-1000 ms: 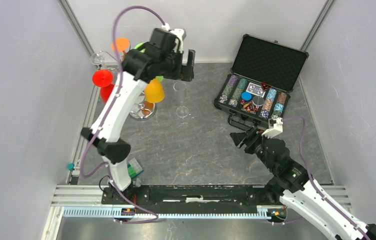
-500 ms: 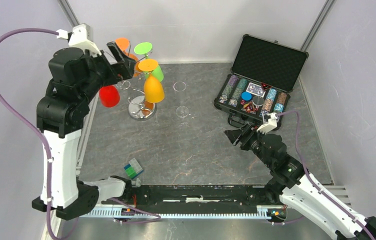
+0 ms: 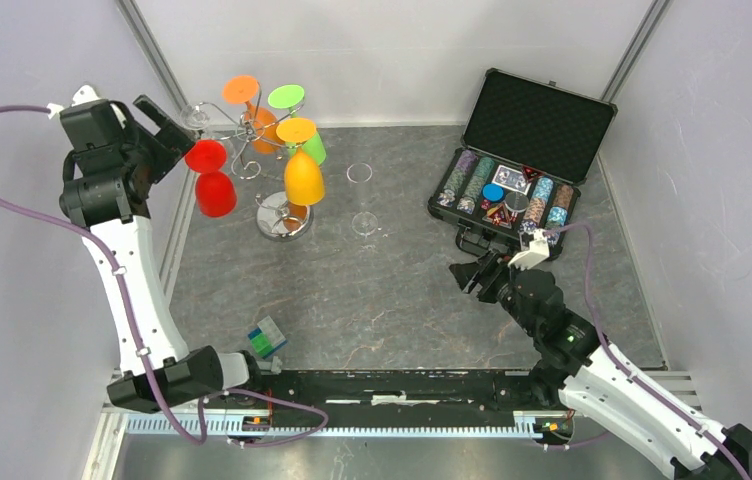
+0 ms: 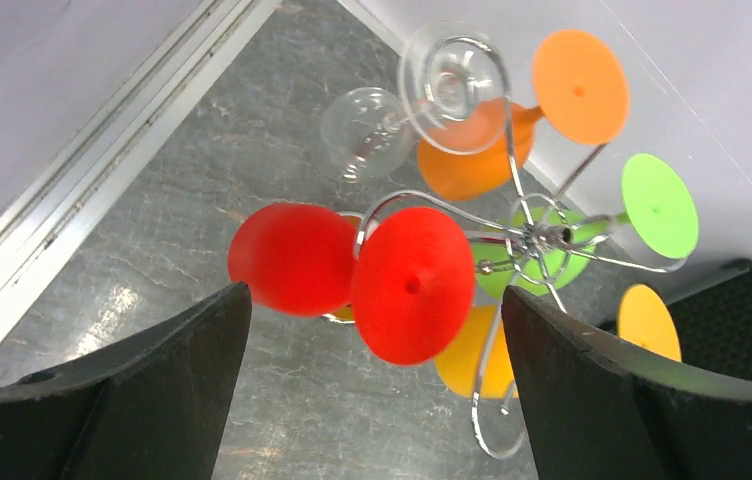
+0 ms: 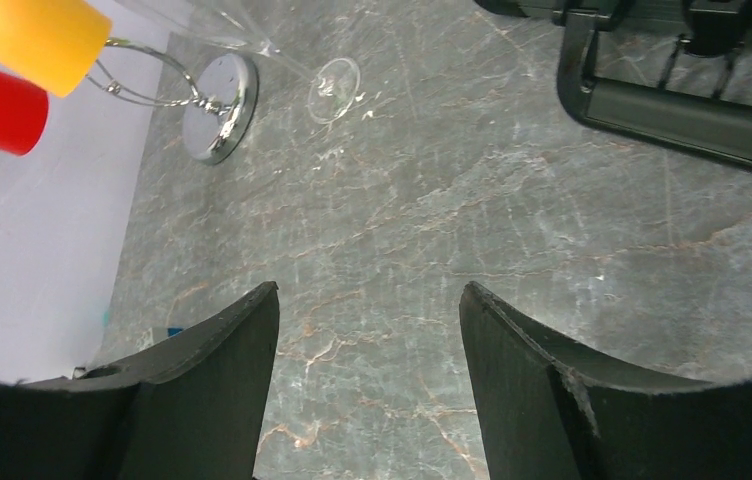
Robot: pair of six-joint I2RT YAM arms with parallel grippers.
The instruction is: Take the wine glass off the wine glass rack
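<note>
The silver wire wine glass rack (image 3: 252,140) stands at the back left on its round mirrored base (image 3: 282,216). Red (image 3: 214,190), orange (image 3: 262,128), green and yellow (image 3: 304,178) glasses hang on it, and a clear wine glass (image 3: 197,118) hangs on its far-left arm. In the left wrist view the red glass (image 4: 292,258) and clear glass (image 4: 367,145) hang just ahead of my left gripper (image 4: 372,295). My left gripper (image 3: 157,125) is open and empty, held high at the rack's left side. My right gripper (image 3: 472,275) is open and empty over the table (image 5: 367,290).
Another clear glass (image 3: 364,200) stands upright on the table right of the rack; its foot shows in the right wrist view (image 5: 334,88). An open poker chip case (image 3: 522,165) sits at the back right. A colour cube (image 3: 267,337) lies near the left arm's base. Walls close in left and behind.
My left arm has swung from above the standing clear glass to the far left and now faces the rack. My right gripper has crept slightly left.
</note>
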